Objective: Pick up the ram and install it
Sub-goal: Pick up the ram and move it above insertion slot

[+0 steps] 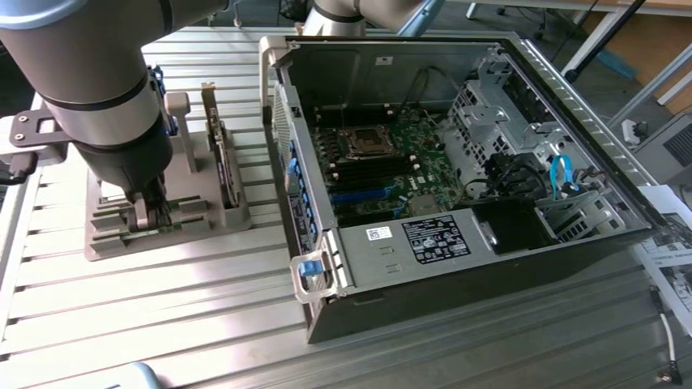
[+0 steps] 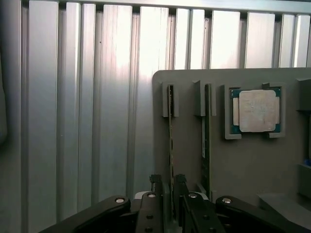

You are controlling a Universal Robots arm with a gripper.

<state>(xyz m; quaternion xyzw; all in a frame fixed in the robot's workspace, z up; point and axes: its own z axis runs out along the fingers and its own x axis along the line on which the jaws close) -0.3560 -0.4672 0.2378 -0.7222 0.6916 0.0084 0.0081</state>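
End effector (image 2: 168,182) astride ram (image 2: 171,131), clamped or not cannot tell; ram thin, green, edge-on.

**Ribbed metal table with a case, a holder and loose bits**

The table (image 1: 162,324) is a bed of long aluminium ribs with grooves between them. An open PC case (image 1: 454,300) lies on its side on it. To the exterior view's left of the case, a little apart from it, a grey holder (image 1: 200,237) sits flat on the ribs. To the exterior view's right of the case, near its corner, a printed sheet (image 1: 668,258) lies on the table, and a thin cable (image 1: 662,320) trails beside the sheet.
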